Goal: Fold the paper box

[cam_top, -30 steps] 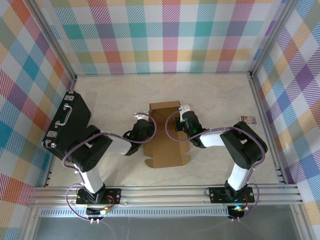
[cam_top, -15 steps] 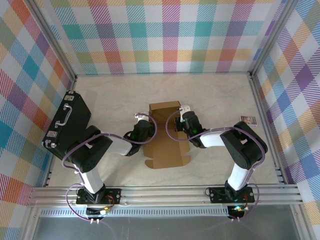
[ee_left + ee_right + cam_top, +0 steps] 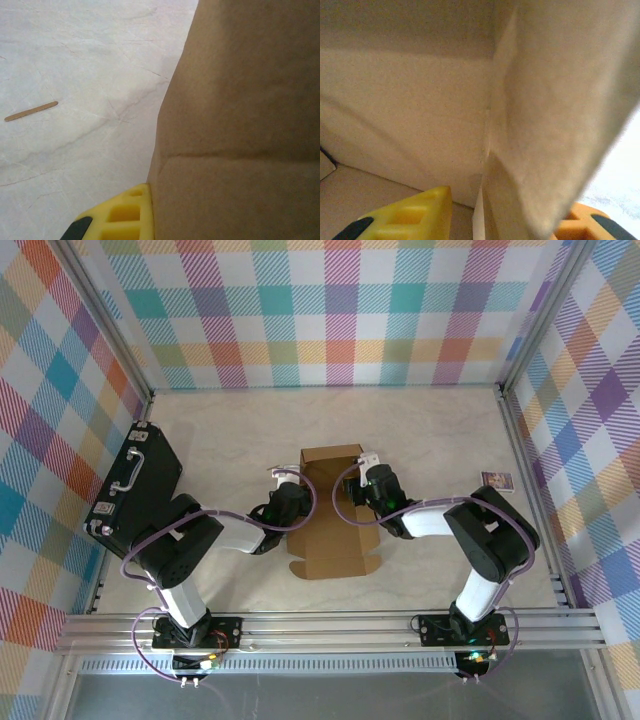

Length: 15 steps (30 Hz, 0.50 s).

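Centrally on the pale marbled table point(image 3: 440, 430) sits the plain brown corrugated cardboard paper box point(image 3: 332, 525), partly formed. Its far end stands up as walls, while the near end lies flat with small flaps toward the arm bases.

The left gripper point(image 3: 300, 498) is at the box's left wall and the right gripper point(image 3: 364, 483) at its right wall, so the box lies between them.

From the left wrist, one yellow finger point(image 3: 122, 217) presses against the outer face of the cardboard; the other finger is hidden behind the wall. The jaws are pressed together, pinching that wall. A thin wooden stick point(image 3: 31, 111) lies on the table, well apart from the box.

From the right wrist, a yellow finger point(image 3: 405, 220) is inside the box and an orange-tinted one point(image 3: 590, 225) outside. They are spread, with the upright cardboard wall between them and a visible gap beside the inner finger.

A black hard case with a handle point(image 3: 135, 485) rests near the left edge, and a tiny printed packet point(image 3: 497, 480) lies near the right.
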Available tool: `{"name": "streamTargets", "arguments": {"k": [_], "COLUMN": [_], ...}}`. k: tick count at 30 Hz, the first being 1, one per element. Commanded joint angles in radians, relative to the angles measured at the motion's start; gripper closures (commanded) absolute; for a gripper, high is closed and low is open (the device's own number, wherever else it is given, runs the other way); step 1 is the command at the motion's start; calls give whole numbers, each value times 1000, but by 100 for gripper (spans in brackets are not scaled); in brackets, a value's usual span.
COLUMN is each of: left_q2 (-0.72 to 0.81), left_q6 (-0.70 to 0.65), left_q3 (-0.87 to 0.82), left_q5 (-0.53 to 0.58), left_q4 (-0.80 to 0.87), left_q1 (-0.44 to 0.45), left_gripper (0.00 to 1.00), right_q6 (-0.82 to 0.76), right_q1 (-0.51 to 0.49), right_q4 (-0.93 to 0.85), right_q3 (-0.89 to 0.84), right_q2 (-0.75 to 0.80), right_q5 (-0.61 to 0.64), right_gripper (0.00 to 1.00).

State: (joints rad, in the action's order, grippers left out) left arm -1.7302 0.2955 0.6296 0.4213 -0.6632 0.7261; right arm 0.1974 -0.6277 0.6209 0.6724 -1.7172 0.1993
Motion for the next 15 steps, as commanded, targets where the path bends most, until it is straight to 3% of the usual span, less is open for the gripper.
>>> {"name": "streamTargets", "arguments": {"k": [1, 8, 15], "left_q2": [47, 73, 75], "left_q6": [-9, 14, 27], "left_q3": [-7, -6, -15], "left_q5": [-32, -18, -12], "left_q4": [-61, -39, -29], "left_q1": [24, 24, 25], "left_gripper": [100, 100, 100], "right_q6": [0, 5, 9], "right_q1": [-6, -6, -7], "right_q4": [-46, -56, -33], "right_q3": [-31, -36, -27], "right_q2": [9, 7, -32], "right_q5": [-59, -89, -118], "right_gripper": [64, 68, 64]}}
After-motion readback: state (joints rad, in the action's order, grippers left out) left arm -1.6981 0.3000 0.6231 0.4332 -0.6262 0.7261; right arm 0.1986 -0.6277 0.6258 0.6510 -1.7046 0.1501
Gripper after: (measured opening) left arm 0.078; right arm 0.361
